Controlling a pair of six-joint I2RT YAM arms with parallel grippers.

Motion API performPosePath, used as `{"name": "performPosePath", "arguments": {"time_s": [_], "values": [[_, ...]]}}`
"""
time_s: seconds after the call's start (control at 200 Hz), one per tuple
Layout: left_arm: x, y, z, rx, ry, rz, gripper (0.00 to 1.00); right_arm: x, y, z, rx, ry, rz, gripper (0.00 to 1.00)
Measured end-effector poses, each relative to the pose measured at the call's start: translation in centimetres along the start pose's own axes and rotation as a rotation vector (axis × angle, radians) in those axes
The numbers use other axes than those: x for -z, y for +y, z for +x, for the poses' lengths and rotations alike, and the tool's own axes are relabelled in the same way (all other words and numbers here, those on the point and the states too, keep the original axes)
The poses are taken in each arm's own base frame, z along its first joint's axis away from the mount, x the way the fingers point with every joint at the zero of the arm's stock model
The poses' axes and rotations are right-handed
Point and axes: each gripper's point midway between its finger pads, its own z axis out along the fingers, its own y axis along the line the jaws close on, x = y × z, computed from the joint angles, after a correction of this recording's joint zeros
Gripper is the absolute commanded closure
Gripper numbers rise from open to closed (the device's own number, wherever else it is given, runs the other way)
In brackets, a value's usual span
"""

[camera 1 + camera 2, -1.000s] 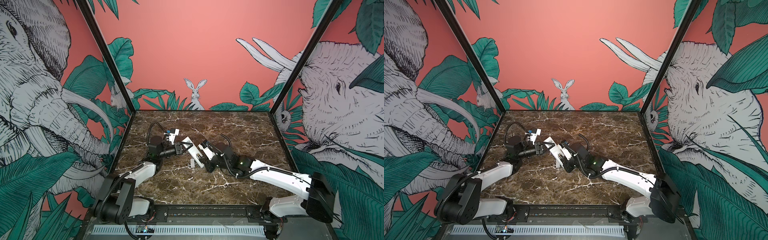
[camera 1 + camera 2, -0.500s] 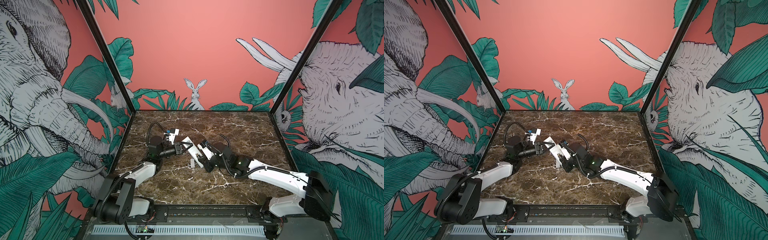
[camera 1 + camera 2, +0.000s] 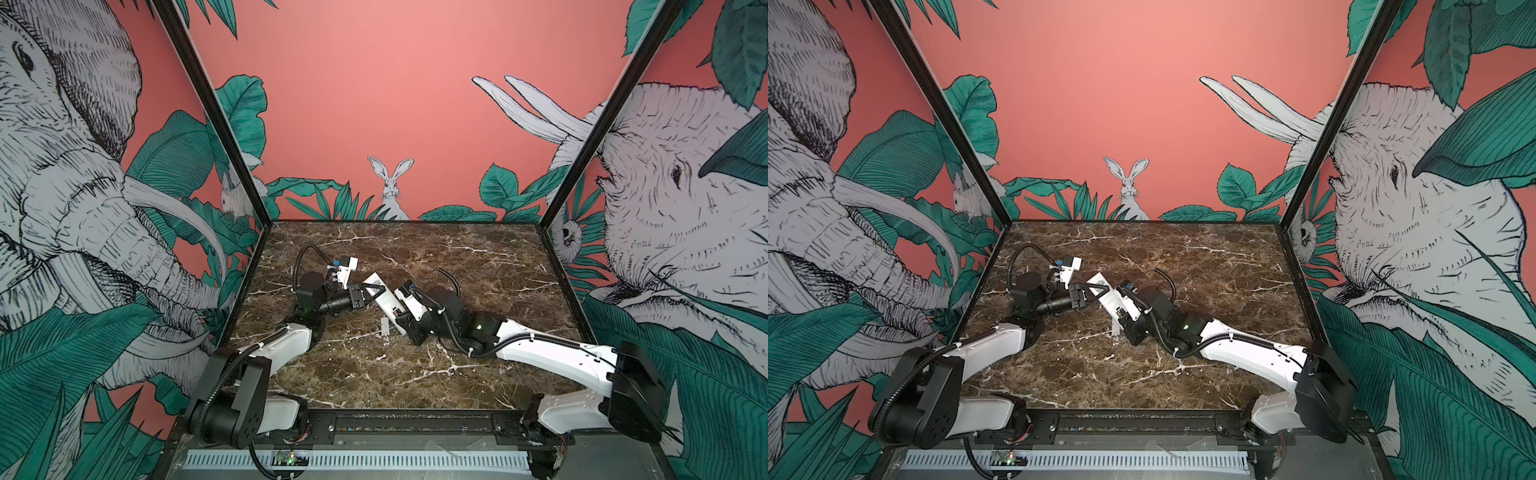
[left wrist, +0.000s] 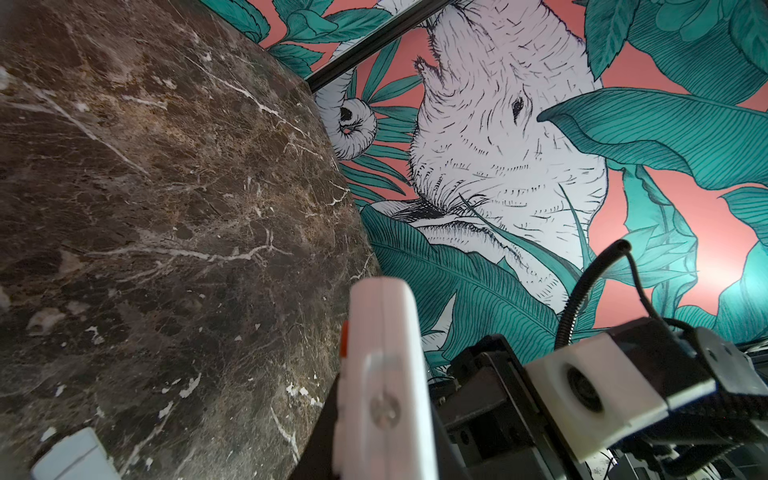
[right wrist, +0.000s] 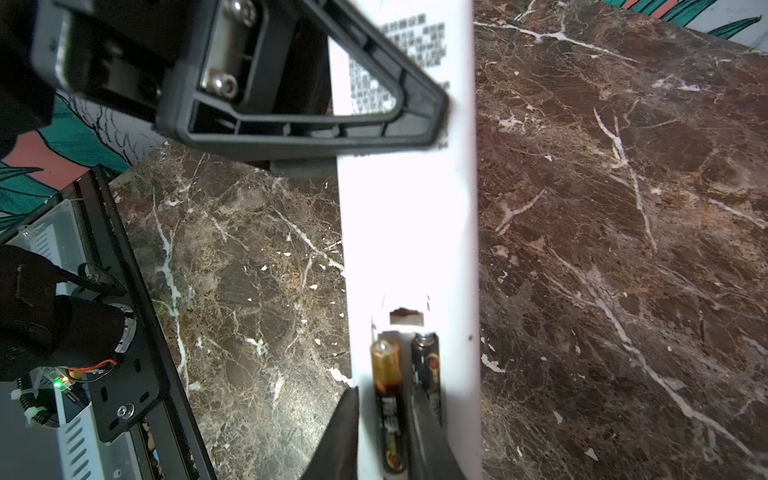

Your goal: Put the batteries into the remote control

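Observation:
The remote control (image 3: pixel 384 301) is held off the table with its white back up, and my left gripper (image 3: pixel 365 293) is shut on its far end. In the right wrist view two batteries (image 5: pixel 386 374) (image 5: pixel 428 357) lie side by side in the remote's (image 5: pixel 407 232) open compartment. My right gripper (image 5: pixel 384 436) straddles the gold-and-black battery with its jaws slightly open. One finger (image 5: pixel 345 432) is at the remote's edge, the other between the two batteries. In the left wrist view the remote (image 4: pixel 382 374) stands between my left gripper's (image 4: pixel 382 449) jaws.
A small flat white cover piece (image 3: pixel 385 325) lies on the marble table (image 3: pixel 374 374) just beside the remote's near end; it also shows in the left wrist view (image 4: pixel 70 457). Painted walls close in the left, right and back sides.
My right gripper's jaws have parted a little around the battery in the compartment. The left gripper and the remote have stayed put.

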Motion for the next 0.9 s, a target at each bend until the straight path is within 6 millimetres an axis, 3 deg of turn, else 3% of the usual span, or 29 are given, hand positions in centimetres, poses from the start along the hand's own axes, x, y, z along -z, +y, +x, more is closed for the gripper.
{"name": "performPosePath", "arguments": {"time_s": [0.42,0.705,0.9], "values": [[0.0,0.0,0.1,0.007,0.004,0.003,1.0,0.4,-0.7,0.2,0.028,0.008,0.038,0.82],[0.0,0.3,0.1,0.002,0.002,-0.008,1.0,0.5,-0.9,0.6,0.032,0.025,0.045,0.76],[0.2,2.0,1.3,0.024,0.044,-0.081,1.0,2.3,-3.7,1.0,-0.008,0.013,0.146,0.73]]}}
